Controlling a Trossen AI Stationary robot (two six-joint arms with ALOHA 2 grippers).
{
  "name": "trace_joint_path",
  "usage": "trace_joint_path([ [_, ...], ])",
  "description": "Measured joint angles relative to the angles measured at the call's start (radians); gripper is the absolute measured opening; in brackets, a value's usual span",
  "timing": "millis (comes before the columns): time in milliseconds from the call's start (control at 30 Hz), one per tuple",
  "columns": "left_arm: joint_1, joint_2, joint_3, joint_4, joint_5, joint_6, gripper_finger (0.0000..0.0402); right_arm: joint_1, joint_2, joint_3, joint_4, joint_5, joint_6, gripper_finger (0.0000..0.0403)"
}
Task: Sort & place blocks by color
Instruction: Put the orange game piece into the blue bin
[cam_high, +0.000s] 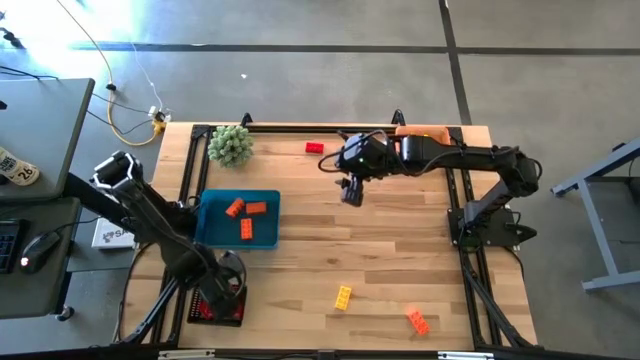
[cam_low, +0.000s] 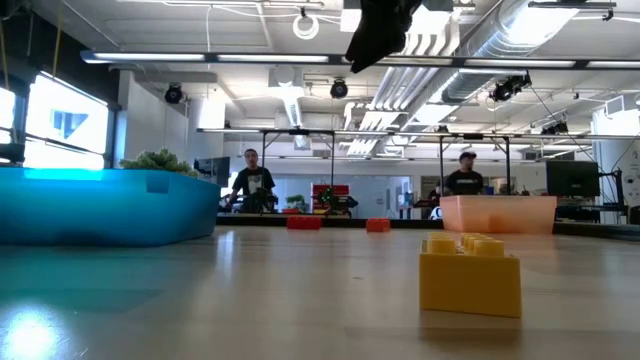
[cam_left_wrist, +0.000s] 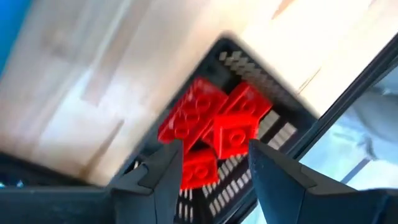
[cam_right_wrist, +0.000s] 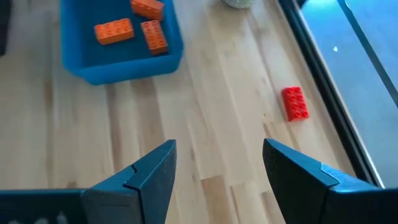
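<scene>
Counting from above: three orange blocks (cam_high: 245, 214) lie in the blue tray (cam_high: 268, 197), one red block (cam_high: 314, 148) sits near the counter's (cam_high: 390, 262) far edge, and a yellow block (cam_high: 343, 297) and an orange block (cam_high: 418, 321) rest near the front edge. Several red blocks (cam_left_wrist: 211, 127) fill the dark tray (cam_left_wrist: 283, 127) under the left gripper (cam_left_wrist: 212, 169), whose fingers stand parted, holding nothing. The right gripper (cam_right_wrist: 219, 163) hangs above mid-counter, fingers spread wide and empty. A readable "26" shows at the far left.
</scene>
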Motion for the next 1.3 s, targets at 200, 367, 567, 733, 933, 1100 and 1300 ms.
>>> trace_joint_path([
  [200, 0.080, -0.100, 0.000, -0.002, -0.127, 0.073, 0.0168, -0.068, 0.000, 0.000, 0.000, -0.001, 0.089, 0.0227],
  [367, 0.195, -0.169, 0.000, -0.003, -0.256, 0.191, 0.0168, -0.144, 0.000, 0.000, 0.003, 0.000, 0.187, 0.0227],
  [567, 0.368, -0.221, 0.000, 0.000, -0.385, 0.403, 0.0168, -0.237, 0.000, 0.000, 0.021, 0.023, 0.331, 0.0227],
  [733, 0.513, -0.241, 0.000, 0.034, -0.446, 0.608, 0.0168, -0.304, 0.000, 0.000, 0.083, 0.052, 0.428, 0.0227],
  [933, 0.675, -0.245, 0.000, 0.162, -0.477, 0.840, 0.0168, -0.365, 0.000, 0.000, 0.164, 0.045, 0.500, 0.0227],
  [1100, 0.805, -0.244, 0.001, 0.311, -0.479, 0.948, 0.0168, -0.406, 0.006, 0.000, 0.175, 0.070, 0.612, 0.0227],
  [1300, 0.930, -0.244, 0.001, 0.429, -0.451, 1.095, 0.0168, -0.435, 0.050, 0.000, 0.183, 0.059, 0.663, 0.0227],
])
